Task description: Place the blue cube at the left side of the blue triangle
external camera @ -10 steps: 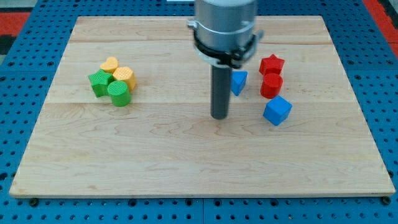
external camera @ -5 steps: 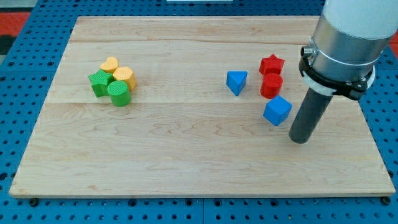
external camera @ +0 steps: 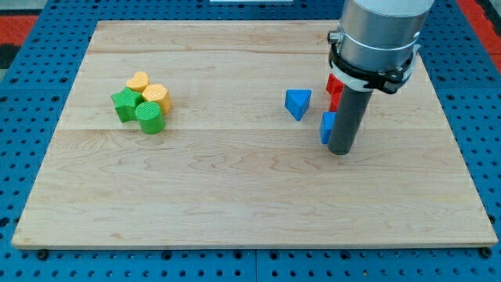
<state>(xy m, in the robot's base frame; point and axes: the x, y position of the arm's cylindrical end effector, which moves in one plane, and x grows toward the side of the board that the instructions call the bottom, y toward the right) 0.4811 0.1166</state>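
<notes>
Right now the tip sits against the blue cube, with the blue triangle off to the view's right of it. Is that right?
Not quite: in the camera view the blue triangle lies to the view's left of the blue cube, not the right. My tip does sit against the cube.

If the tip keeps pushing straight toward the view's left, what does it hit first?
My tip sits at the blue cube's right edge, so it meets that first. The blue triangle lies further left and higher, probably off that line.

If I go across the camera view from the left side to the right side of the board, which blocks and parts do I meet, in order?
green star block → green cylinder → blue triangle → blue cube, mostly hidden behind the rod → my tip. The two yellow blocks overlap the green ones, and the red blocks are behind the rod, so I leave them out.
</notes>
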